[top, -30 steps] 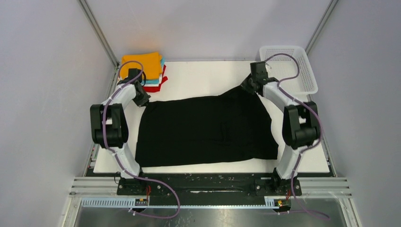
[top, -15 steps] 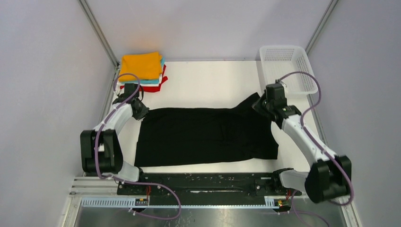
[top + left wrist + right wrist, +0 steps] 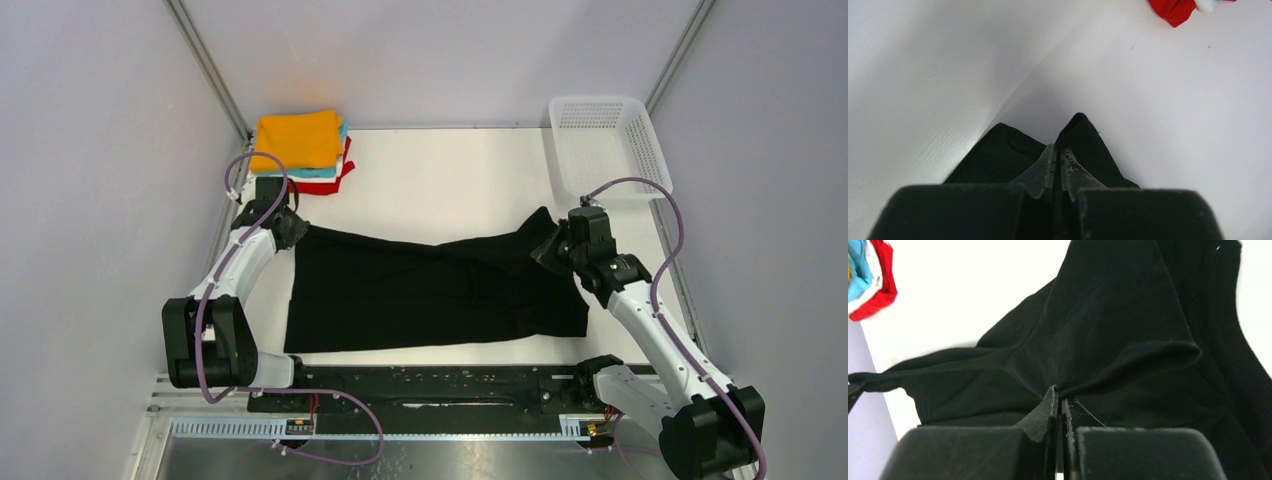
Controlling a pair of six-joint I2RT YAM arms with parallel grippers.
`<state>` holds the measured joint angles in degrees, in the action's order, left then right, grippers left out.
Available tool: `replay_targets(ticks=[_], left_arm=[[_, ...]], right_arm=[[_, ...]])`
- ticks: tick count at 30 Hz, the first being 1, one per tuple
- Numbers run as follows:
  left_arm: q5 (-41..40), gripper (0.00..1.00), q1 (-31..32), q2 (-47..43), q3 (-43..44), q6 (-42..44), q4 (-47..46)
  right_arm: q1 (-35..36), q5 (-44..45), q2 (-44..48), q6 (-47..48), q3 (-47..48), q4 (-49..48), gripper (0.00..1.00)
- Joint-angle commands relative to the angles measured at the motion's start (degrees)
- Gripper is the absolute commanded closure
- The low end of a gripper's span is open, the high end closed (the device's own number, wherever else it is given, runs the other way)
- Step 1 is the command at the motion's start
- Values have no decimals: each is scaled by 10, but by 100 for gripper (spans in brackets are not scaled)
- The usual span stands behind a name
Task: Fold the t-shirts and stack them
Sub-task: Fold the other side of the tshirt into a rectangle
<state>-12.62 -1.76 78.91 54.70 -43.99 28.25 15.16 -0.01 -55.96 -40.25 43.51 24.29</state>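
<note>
The large black t-shirt (image 3: 440,290) lies spread across the white table. My left gripper (image 3: 288,232) is shut on its far left corner; in the left wrist view the cloth (image 3: 1083,140) is pinched between the closed fingers (image 3: 1045,165). My right gripper (image 3: 548,246) is shut on its far right corner, lifted in a peak; in the right wrist view the cloth (image 3: 1108,340) bunches at the closed gripper (image 3: 1060,395). The folded stack, orange (image 3: 298,138) on top of teal, white and red (image 3: 335,180), sits at the far left corner.
A white mesh basket (image 3: 605,145) stands at the far right. Bare white table (image 3: 450,170) lies between stack and basket. Grey walls and metal frame posts close in both sides. The red edge of the stack shows in the left wrist view (image 3: 1173,9) and the right wrist view (image 3: 878,295).
Both grippers have lifted the shirt's far edge higher. The right arm swung away from the basket; the left arm rose a little.
</note>
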Motion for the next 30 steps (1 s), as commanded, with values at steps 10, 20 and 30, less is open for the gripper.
replay_targets(ticks=[10,20,30], left_arm=[[-26,93,0,-99,-167,-79,-84],[-112,2,1,-265,-141,-146,59],[143,1,70,-156,-54,-20,-21]], right_arm=[[80,-4,116,-70,-118,130,92],[87,20,241,-48,-131,240,1],[87,9,200,-51,-119,33,1]])
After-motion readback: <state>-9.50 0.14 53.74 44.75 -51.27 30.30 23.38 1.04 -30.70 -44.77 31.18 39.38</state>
